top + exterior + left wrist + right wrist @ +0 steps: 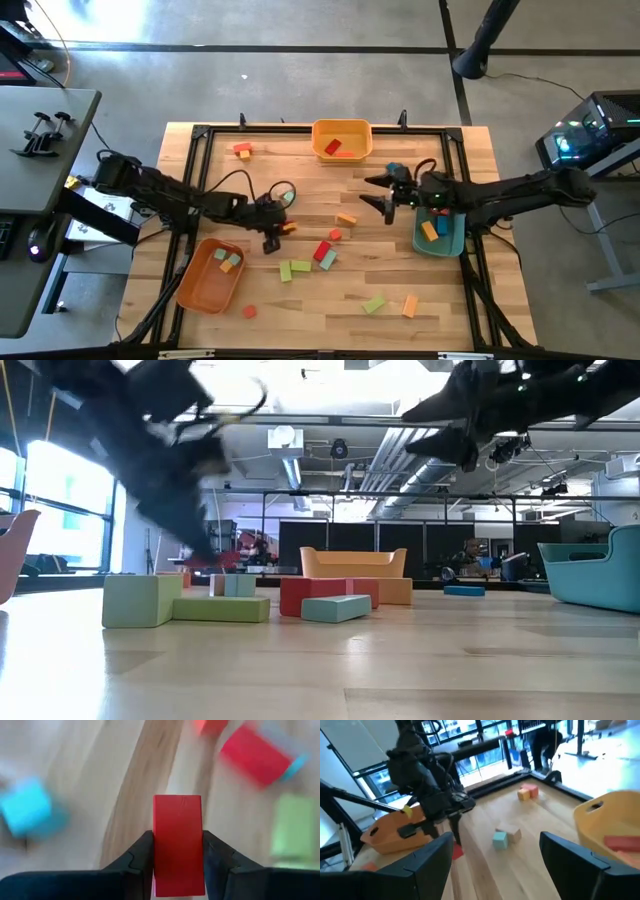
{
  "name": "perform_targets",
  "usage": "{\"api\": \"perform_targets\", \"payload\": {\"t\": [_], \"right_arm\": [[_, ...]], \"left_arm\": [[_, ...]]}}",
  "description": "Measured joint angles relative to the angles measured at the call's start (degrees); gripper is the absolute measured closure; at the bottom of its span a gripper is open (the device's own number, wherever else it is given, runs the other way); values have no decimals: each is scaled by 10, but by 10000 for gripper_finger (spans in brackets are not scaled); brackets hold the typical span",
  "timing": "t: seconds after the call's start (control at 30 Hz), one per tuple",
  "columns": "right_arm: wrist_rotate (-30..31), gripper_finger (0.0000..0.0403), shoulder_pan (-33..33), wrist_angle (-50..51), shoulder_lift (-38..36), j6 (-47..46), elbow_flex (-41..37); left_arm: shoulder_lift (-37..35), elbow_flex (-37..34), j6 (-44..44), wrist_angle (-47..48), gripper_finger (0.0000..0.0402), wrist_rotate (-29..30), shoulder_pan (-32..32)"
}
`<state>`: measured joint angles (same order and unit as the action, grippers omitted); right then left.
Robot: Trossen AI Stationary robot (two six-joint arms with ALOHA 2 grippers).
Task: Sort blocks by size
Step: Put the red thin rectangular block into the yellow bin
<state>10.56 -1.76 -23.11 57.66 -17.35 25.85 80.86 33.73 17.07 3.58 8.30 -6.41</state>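
My left gripper (280, 232) is low over the table's middle left, shut on a red bar block (177, 835). My right gripper (385, 196) is open and empty, above the table to the right of the middle; its fingers frame the right wrist view (495, 855). Loose blocks lie flat on the wood. A red bar (322, 249), a teal block (328, 260) and two green blocks (293, 268) lie just right of my left gripper. An orange block (346, 219) and a small red cube (335, 235) lie between the grippers. My left gripper pinches the red bar's two long sides (156, 850) between its two fingers (142, 857). The fingers lie along the bar, and its free end (177, 802) sticks out past the fingertips. Whether the bar touches the table, I cannot tell.
A yellow tray (341, 138) with red blocks stands at the far edge. An orange tray (205, 285) with blocks stands near left. A teal tray (452, 240) with blocks stands under my right arm. More blocks lie at the far left (242, 150) and near the front edge (374, 304).
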Motion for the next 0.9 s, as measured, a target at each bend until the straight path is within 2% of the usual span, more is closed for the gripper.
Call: {"api": "perform_targets", "payload": {"t": [0.07, 0.13, 0.23, 0.37, 0.5, 0.6, 0.73, 0.9], "right_arm": [[9, 112, 0, 21, -33, 13, 0], [23, 112, 0, 40, -65, 31, 0], [59, 112, 0, 51, -87, 57, 0], [101, 112, 0, 53, -80, 59, 0], [102, 112, 0, 71, -57, 55, 0], [102, 112, 2, 107, -48, 49, 0], [115, 112, 5, 145, -47, 43, 0], [116, 112, 6, 152, -47, 48, 0]], "left_arm": [[0, 43, -32, 31, 307, 7, 2], [0, 90, -68, 43, 307, 41, 14], [2, 156, -138, 34, 307, 67, 64], [48, 258, -176, 45, 307, 3, 165], [152, 383, -208, 109, 307, -55, 256], [254, 496, -240, 201, 307, -64, 298], [378, 640, -252, 327, 307, -56, 332], [477, 758, -271, 378, 300, -55, 346]]}}
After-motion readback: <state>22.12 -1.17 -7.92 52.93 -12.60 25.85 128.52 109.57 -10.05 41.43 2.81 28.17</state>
